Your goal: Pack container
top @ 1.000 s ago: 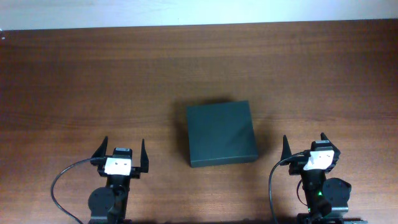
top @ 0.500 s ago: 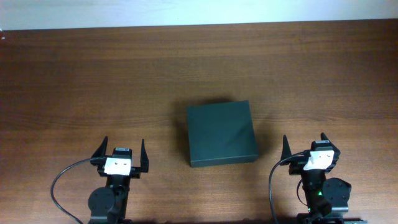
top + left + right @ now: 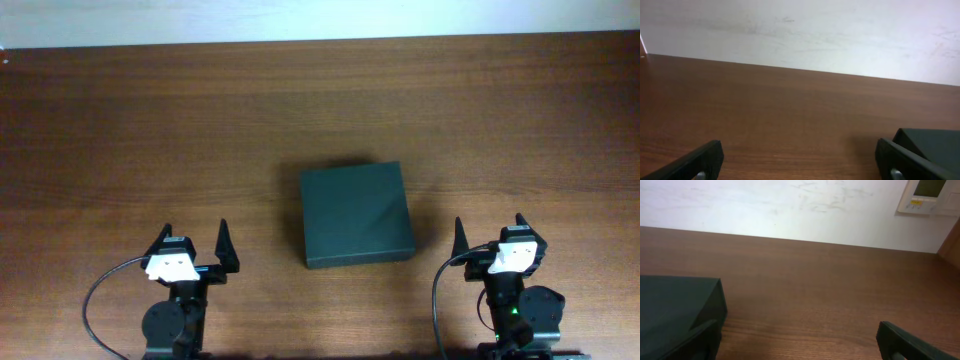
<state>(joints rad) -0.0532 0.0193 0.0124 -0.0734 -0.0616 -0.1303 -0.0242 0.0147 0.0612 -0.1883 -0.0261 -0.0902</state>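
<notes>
The dark green container (image 3: pixel 356 215) lies shut in the middle of the wooden table (image 3: pixel 150 130), lid closed flat. My left gripper (image 3: pixel 195 243) is open and empty, near the front edge, left of the container. My right gripper (image 3: pixel 490 233) is open and empty, near the front edge, right of the container. In the left wrist view the container's corner (image 3: pixel 935 142) shows at the lower right, behind the right finger, and the jaws (image 3: pixel 800 160) hold nothing. In the right wrist view the container (image 3: pixel 675 305) fills the lower left, and the jaws (image 3: pixel 800 340) are wide apart.
A pale wall (image 3: pixel 800 30) runs behind the table's far edge. A wall control panel (image 3: pixel 930 195) hangs at the upper right in the right wrist view. Black cables (image 3: pixel 95 295) loop by each arm base.
My left gripper has turned a little to the left at its wrist. The right arm and the container have not moved.
</notes>
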